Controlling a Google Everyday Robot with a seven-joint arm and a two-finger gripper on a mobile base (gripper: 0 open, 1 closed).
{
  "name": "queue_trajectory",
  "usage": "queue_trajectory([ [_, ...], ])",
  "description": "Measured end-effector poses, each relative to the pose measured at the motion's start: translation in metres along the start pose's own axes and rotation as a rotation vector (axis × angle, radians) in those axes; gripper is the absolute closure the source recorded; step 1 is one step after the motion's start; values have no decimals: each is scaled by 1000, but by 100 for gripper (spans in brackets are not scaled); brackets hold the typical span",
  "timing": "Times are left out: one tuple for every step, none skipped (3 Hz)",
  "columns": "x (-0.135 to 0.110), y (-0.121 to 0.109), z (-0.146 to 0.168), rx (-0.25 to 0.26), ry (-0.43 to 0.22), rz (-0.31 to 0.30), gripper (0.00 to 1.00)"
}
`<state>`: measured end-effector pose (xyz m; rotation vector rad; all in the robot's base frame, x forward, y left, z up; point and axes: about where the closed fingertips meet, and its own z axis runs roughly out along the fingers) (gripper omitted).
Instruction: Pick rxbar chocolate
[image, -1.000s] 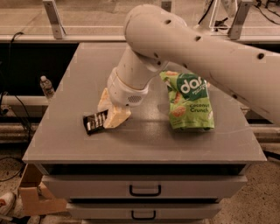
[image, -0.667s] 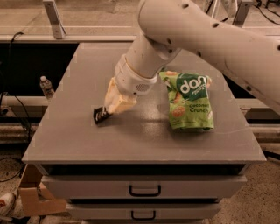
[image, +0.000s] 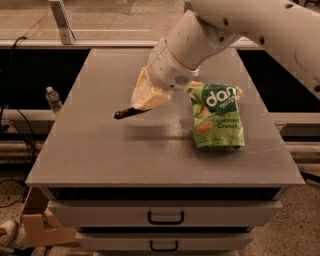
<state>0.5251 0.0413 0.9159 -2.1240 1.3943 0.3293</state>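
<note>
One arm only, so no choice of side. Gripper (image: 140, 104) hovering over left-centre of grey cabinet top (image: 100, 150), fingers clamping rxbar chocolate (image: 124, 113). Bar jutting left and slightly down from fingertips, long axis running roughly left-right. Bar probably hanging clear of surface, judging by shadow (image: 145, 132) lying below it. Coconut crunch bag (image: 217, 117) lying just right of gripper, apart from bar. Next move likely calling for straight rise.
</note>
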Motion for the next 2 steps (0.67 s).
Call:
queue_trajectory([
  [-2, -5, -10, 23, -24, -4, 100],
  [-8, -7, -17, 39, -47, -15, 100],
])
